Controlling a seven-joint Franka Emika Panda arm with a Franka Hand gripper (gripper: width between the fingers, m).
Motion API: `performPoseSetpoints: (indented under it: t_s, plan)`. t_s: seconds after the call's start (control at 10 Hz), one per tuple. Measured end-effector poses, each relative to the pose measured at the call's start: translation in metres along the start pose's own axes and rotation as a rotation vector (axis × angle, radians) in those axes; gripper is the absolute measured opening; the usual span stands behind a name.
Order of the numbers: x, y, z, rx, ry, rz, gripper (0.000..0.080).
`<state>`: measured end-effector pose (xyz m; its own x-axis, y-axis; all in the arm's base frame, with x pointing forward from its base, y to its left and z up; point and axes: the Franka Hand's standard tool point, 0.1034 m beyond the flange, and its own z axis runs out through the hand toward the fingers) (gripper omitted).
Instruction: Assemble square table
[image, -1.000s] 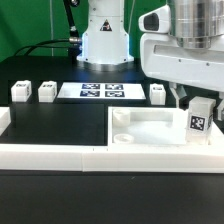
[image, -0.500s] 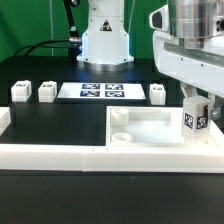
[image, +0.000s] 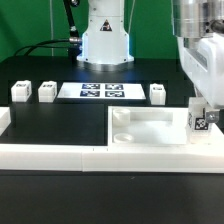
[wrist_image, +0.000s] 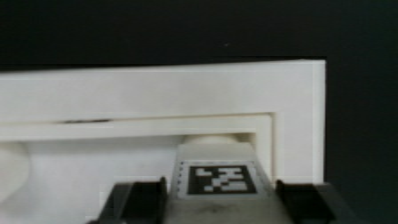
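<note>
The white square tabletop (image: 150, 128) lies against the front border wall, rim up, with round sockets (image: 121, 117) showing at two corners. My gripper (image: 201, 106) is shut on a white tagged leg (image: 200, 119) and holds it upright at the tabletop's corner on the exterior view's right. In the wrist view the leg (wrist_image: 222, 172) sits between my dark fingers (wrist_image: 135, 202), just inside the tabletop's raised rim (wrist_image: 160, 95). Three more tagged legs (image: 20, 92) (image: 47, 92) (image: 158, 93) stand in a row at the back.
The marker board (image: 100, 91) lies flat between the loose legs. The long low white border wall (image: 50, 152) runs along the front, with a short return (image: 4, 122) on the exterior view's left. The robot base (image: 105, 40) stands behind.
My hand has turned and shifted toward the exterior view's right, now showing a narrower side. The held leg stays at the same corner of the tabletop.
</note>
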<state>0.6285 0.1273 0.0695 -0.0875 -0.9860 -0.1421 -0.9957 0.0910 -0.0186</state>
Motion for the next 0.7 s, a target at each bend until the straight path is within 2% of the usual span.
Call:
performPoseSetpoints:
  t_s: [0.3, 0.7]
  plan:
    - [-0.0033, -0.0038, 0.0001, 0.021, 0.008, 0.214, 0.0290]
    - [-0.0019, -0.0050, -0.0003, 0.039, 0.013, 0.288, 0.0292]
